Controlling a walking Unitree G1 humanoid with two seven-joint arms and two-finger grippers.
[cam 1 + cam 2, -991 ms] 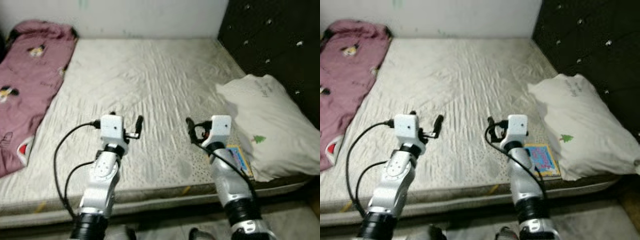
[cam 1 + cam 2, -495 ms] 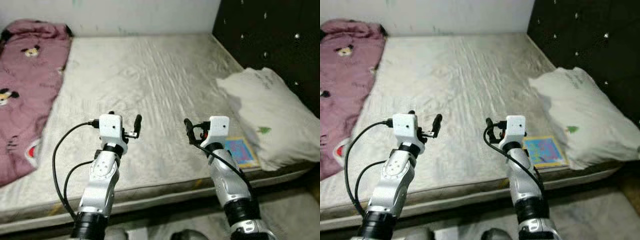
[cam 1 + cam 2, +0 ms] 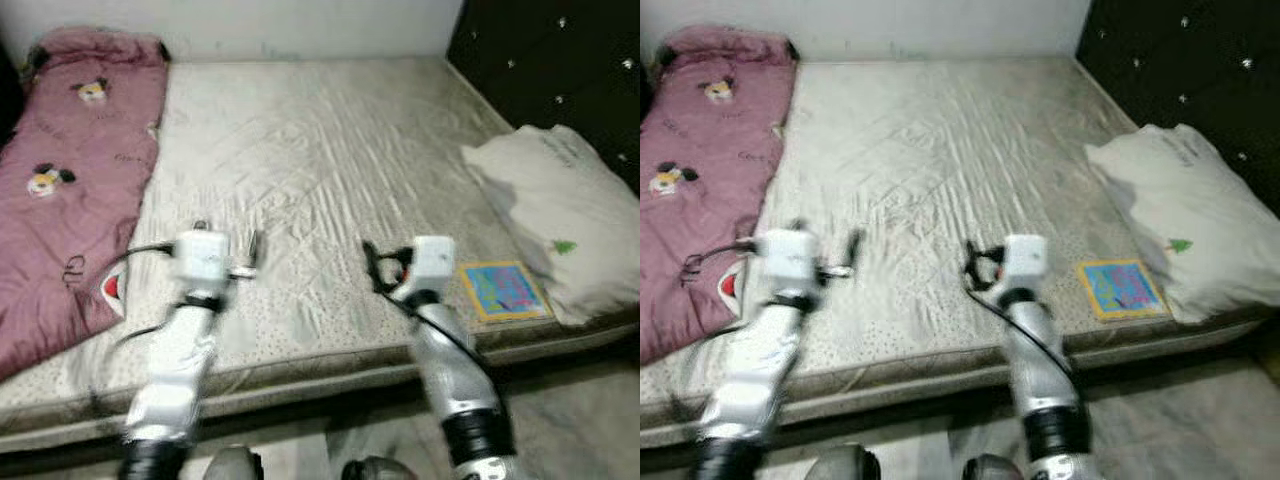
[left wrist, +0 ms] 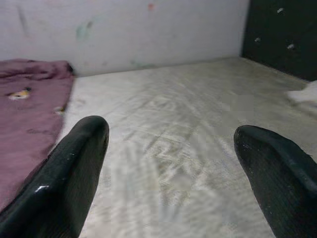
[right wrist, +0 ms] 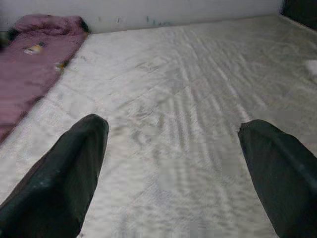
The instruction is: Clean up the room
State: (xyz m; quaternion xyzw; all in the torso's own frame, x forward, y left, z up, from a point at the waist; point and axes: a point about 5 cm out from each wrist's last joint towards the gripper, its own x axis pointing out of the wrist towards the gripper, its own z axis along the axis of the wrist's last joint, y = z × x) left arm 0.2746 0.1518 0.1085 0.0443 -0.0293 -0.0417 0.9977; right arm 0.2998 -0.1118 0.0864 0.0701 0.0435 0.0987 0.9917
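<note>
We hold our left gripper [image 4: 168, 148] and right gripper [image 5: 171, 148] over the mattress [image 3: 320, 150], fingers apart. A picture book [image 3: 503, 290] lies on the mattress beside the pillow [image 3: 560, 215].

Bare quilted mattress [image 3: 320, 160], black studded headboard [image 3: 550, 70] on right, white wall [image 3: 300, 25] behind, pale floor [image 3: 580, 400] beside bed.

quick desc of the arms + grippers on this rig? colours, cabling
Both arms are silver metal with black bands near the base. Each wrist carries a white boxy camera housing, and black cables loop loosely alongside. The left gripper and right gripper each have two long, glossy black fingers with rounded tips. A small red detail sits by the right wrist housing.
</note>
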